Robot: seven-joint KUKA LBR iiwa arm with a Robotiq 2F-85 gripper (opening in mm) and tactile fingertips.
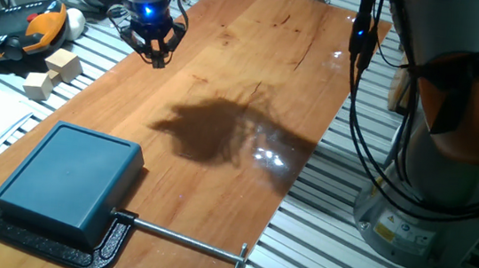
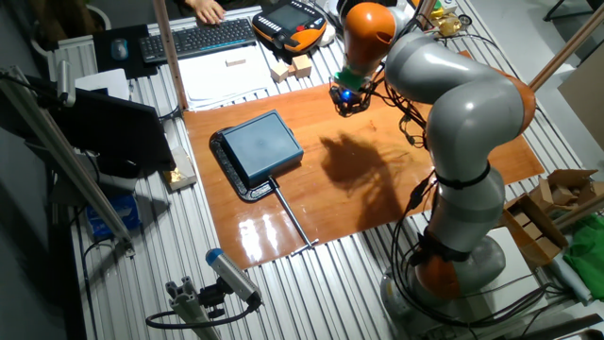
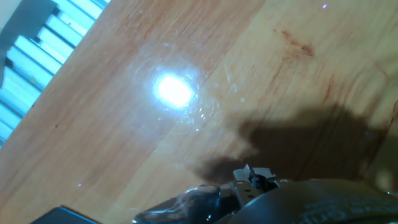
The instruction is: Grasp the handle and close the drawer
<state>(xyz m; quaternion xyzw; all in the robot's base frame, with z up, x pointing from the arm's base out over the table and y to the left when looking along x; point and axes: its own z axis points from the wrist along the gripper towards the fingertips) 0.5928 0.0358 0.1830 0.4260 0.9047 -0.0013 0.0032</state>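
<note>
Drawer: the dark teal drawer (image 1: 70,179) lies flat at the near left corner of the surface (image 1: 257,55) in one fixed view; in the other fixed view (image 2: 262,146) it sits toward the surface's left edge.
Handle: I cannot single out the end rim in any view; the box reads as one closed slab.
Clamp: a black clamp (image 1: 50,237) wraps the drawer's near edge, touching it; its steel rod (image 1: 188,238) runs out to the right and ends in a short crossbar.
My fingers: they (image 1: 157,43) hang over the far left part of the surface, well apart from the drawer, with a blue light glowing just above them; the other fixed view (image 2: 347,100) agrees. The tips look shut and pinch nothing, though they are small and dark, so I cannot tell for sure.
Hand view: bare wood with a bright glare spot and my shadow.
Beyond the surface: wooden blocks (image 1: 52,74) and an orange-and-black pendant (image 1: 14,28) rest on the ribbed bench to the left.
</note>
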